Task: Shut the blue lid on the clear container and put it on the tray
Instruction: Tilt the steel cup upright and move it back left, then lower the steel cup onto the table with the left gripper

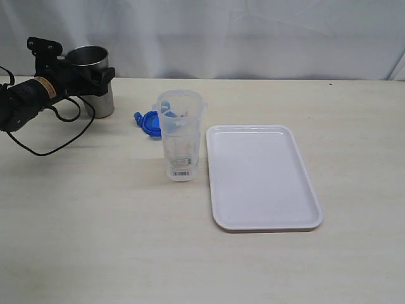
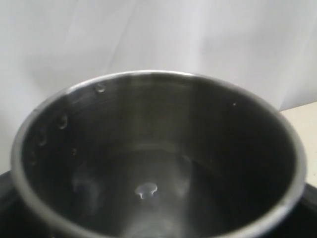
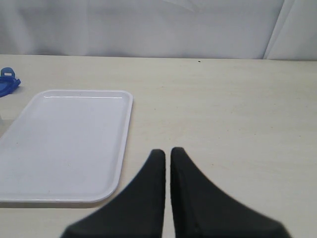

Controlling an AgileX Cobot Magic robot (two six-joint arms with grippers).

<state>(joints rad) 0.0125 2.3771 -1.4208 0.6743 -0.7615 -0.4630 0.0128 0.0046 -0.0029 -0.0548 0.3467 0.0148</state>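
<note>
The clear container [image 1: 180, 136] stands upright and uncovered on the table, just left of the white tray [image 1: 262, 177]. Behind it and a little to its left, the blue lid [image 1: 149, 121] lies flat on the table. My left gripper [image 1: 88, 71] is far from both, at the back left, where its jaws clasp a grey steel cup [image 1: 95, 88] near the rim. That cup [image 2: 153, 158] fills the left wrist view. My right gripper [image 3: 167, 151] is shut on nothing, hovering over bare table beside the tray [image 3: 69, 139], with the lid [image 3: 7, 82] far beyond it.
A black cable [image 1: 50, 142] from the left arm loops over the table at the left. A white curtain [image 1: 253, 38] closes off the back of the table. The tray holds nothing.
</note>
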